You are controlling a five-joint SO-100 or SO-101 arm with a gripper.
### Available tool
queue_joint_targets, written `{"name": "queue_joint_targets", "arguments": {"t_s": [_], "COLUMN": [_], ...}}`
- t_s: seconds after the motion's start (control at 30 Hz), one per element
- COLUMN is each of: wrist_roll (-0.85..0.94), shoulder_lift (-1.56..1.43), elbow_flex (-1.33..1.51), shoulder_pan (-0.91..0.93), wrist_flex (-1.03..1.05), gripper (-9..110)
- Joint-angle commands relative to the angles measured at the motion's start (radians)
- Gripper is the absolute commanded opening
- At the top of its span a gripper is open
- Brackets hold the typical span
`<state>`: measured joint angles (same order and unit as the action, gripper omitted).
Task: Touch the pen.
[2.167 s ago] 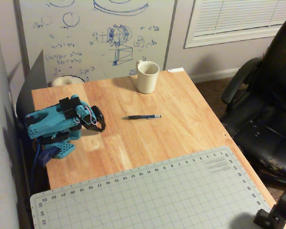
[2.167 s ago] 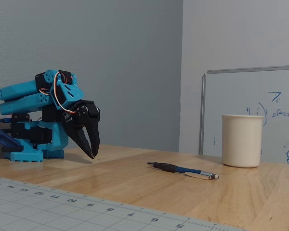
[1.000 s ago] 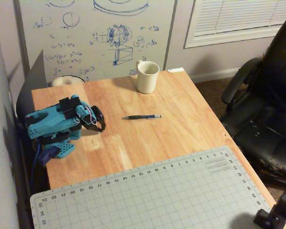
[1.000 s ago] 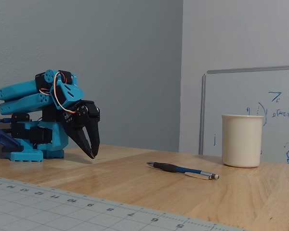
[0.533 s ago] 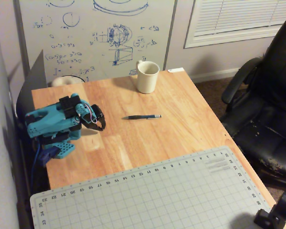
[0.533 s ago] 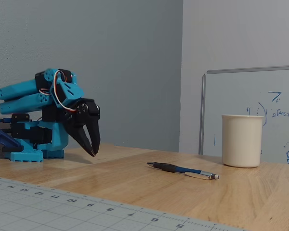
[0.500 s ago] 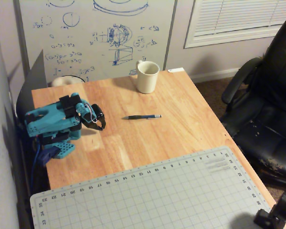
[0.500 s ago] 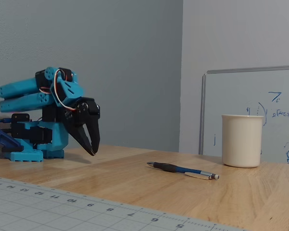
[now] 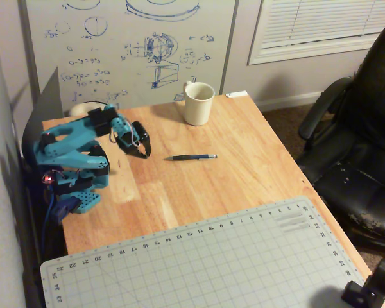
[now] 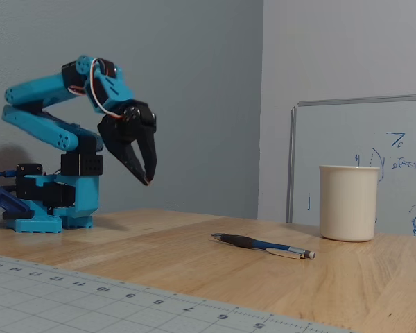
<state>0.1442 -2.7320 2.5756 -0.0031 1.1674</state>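
In the fixed view the blue arm [image 10: 52, 111] is raised off the wooden table [image 10: 194, 257], its black gripper [image 10: 146, 179] hanging in the air, fingers close together and pointing toward 5 o'clock. The pen [image 10: 262, 245] lies flat on the table at 4 o'clock from the gripper, well apart from it. A cream mug [image 10: 348, 202] stands upright at 2 o'clock from the pen

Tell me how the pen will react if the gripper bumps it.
The pen is slim, round and lies flat on bare wood, so it will probably roll or skid. It looks light and rigid. The gripper is raised, well short of it.
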Motion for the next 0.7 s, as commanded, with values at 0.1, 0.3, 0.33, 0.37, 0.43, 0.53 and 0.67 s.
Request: {"name": "queue_joint_targets", "arguments": {"t_s": [0.1, 0.3, 0.33, 0.37, 0.43, 0.53, 0.67], "wrist_roll": [0.011, 0.003, 0.0, 0.0, 0.0, -0.002, 0.003], "shoulder_lift": [0.178, 0.327, 0.356, 0.385, 0.448, 0.552, 0.701], "elbow_flex": [-0.282, -0.44, -0.465, -0.489, -0.54, -0.611, -0.71], "shoulder_pan": [0.003, 0.003, 0.0, -0.003, -0.006, -0.008, -0.008], "wrist_flex": [-0.012, -0.012, -0.012, -0.012, -0.012, -0.012, -0.014], "gripper": [1, 1, 1, 1, 1, 1, 1]}}
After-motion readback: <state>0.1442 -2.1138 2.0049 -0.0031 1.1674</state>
